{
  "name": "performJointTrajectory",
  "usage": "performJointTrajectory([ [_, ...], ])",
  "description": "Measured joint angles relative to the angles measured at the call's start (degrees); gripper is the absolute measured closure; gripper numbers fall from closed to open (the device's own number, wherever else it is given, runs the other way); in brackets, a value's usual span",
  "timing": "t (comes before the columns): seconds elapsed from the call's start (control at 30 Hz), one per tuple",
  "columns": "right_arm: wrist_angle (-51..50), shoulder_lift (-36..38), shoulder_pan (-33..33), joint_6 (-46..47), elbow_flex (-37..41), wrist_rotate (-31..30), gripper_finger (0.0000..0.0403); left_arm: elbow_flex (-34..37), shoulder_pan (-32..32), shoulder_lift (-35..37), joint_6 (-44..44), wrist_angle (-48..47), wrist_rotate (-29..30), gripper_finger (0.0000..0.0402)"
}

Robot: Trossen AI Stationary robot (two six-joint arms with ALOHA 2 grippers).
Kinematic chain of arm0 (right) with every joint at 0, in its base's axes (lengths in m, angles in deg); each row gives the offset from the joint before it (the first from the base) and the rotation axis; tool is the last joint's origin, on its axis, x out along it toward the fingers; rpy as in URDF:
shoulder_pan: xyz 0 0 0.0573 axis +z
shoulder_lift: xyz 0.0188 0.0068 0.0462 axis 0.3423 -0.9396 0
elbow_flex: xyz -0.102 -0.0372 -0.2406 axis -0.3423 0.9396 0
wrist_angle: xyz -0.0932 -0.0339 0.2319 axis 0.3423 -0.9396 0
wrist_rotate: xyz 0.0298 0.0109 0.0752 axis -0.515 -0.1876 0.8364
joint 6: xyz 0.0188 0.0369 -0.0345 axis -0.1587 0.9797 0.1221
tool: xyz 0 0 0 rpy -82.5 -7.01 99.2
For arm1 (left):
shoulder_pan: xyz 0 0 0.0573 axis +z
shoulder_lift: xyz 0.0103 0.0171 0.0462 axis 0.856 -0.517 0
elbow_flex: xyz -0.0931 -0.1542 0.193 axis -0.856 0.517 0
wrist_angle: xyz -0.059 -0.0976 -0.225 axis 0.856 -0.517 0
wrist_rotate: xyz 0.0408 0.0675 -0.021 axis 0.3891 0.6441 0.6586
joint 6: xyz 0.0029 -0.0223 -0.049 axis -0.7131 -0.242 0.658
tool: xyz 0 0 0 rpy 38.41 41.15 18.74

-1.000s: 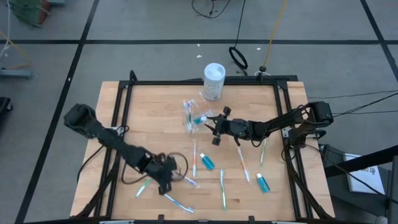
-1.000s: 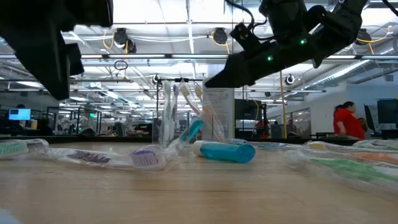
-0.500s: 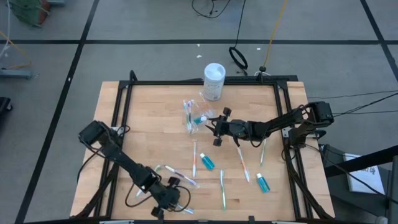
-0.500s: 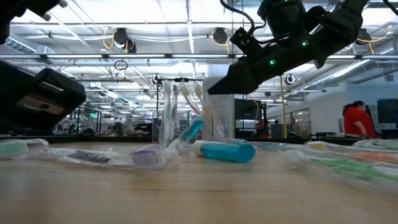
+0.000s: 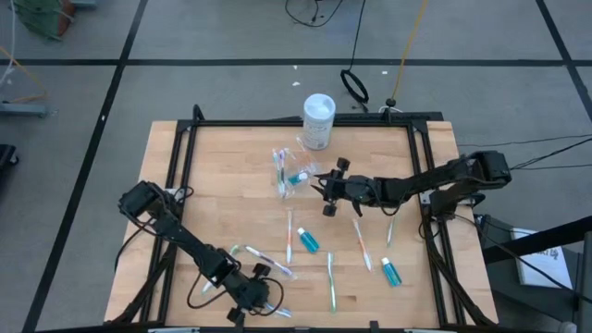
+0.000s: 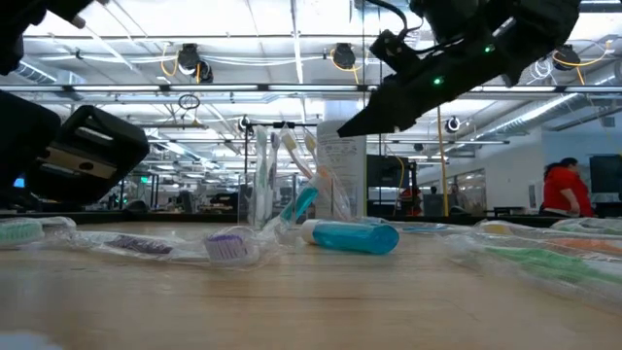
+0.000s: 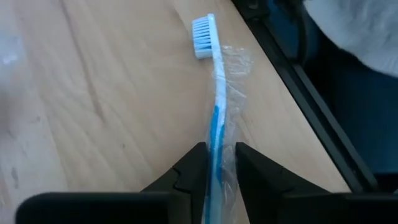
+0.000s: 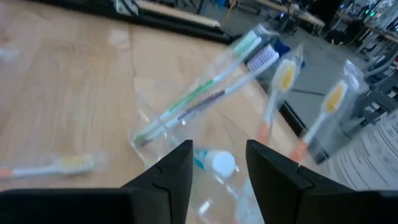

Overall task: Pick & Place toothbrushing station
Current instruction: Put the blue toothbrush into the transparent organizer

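On the wooden table (image 5: pixel 222 176), our left gripper (image 7: pixel 216 163) at seven o'clock is closing around a wrapped blue-and-white toothbrush (image 7: pixel 214 102); our right gripper (image 5: pixel 326 187) hovers parted beside the small clear plastic cup (image 5: pixel 284 174) near centre.

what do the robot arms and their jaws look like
Both arms are dark, jointed and slim, with black cables running along them. The left gripper ends in two flat, matte black, squared-off fingers; the right gripper has the same pair. In the low view, small green lights glow on the right arm's wrist housing.
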Motion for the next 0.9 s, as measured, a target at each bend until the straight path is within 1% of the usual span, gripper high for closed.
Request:
performJointTrajectory([
  [0.07, -6.2, 2.9, 0.2, 0.7, 0.0, 0.0, 0.0266, 0.0, 0.0, -0.1, 2.1, 1.3, 0.9, 0.0322],
  [0.13, -12.9, 5.7, 0.5, 3.4, 0.0, 0.1, 0.0267, 0.1, 0.0, -0.2, 2.6, 2.3, 1.5, 0.0328],
  [0.27, -26.7, 11.5, 1.4, 11.3, 0.0, 0.2, 0.0268, 0.1, 0.6, -0.2, -2.8, 1.8, -0.4, 0.0344],
  [0.37, -35.6, 14.8, 1.9, 17.5, 0.0, 0.2, 0.0268, 0.1, 0.8, -0.1, -7.7, 1.7, -1.2, 0.0372],
  [0.43, -40.3, 16.4, 1.9, 20.9, 0.0, 0.2, 0.0268, 0.1, 1.1, 0.0, -9.1, 1.9, -0.7, 0.0389],
  [0.5, -42.5, 17.2, 1.9, 23.6, 0.0, 0.2, 0.0268, 0.2, 1.7, 0.8, -8.9, 1.2, 0.6, 0.0389],
  [0.57, -44.0, 17.5, 1.9, 25.6, 0.0, 0.2, 0.0268, 0.3, 2.8, 2.0, -8.9, 1.1, 2.0, 0.0380],
  [0.63, -44.1, 17.5, 1.9, 26.2, 0.0, 0.2, 0.0268, 0.3, 3.5, 4.8, -9.1, -0.2, 3.6, 0.0378],
  [0.7, -43.9, 17.5, 1.9, 26.2, 0.0, 0.2, 0.0268, 0.2, 4.1, 7.9, -10.4, -0.4, 4.2, 0.0384],
  [0.73, -43.4, 17.5, 1.9, 26.4, 0.3, 0.2, 0.0268, 0.1, 4.3, 9.7, -11.4, -1.1, 5.0, 0.0390],
  [0.8, -42.4, 17.5, 1.9, 26.8, 1.1, 0.2, 0.0268, 0.3, 4.4, 13.7, -14.1, -3.5, 9.9, 0.0394],
  [0.83, -41.7, 17.5, 1.9, 26.9, 1.7, 0.2, 0.0268, 0.2, 4.7, 15.7, -15.5, -3.3, 13.4, 0.0393],
  [0.9, -39.4, 17.5, 1.9, 27.1, 3.5, 0.2, 0.0268, 0.2, 4.9, 20.0, -18.8, -4.4, 22.4, 0.0386],
])
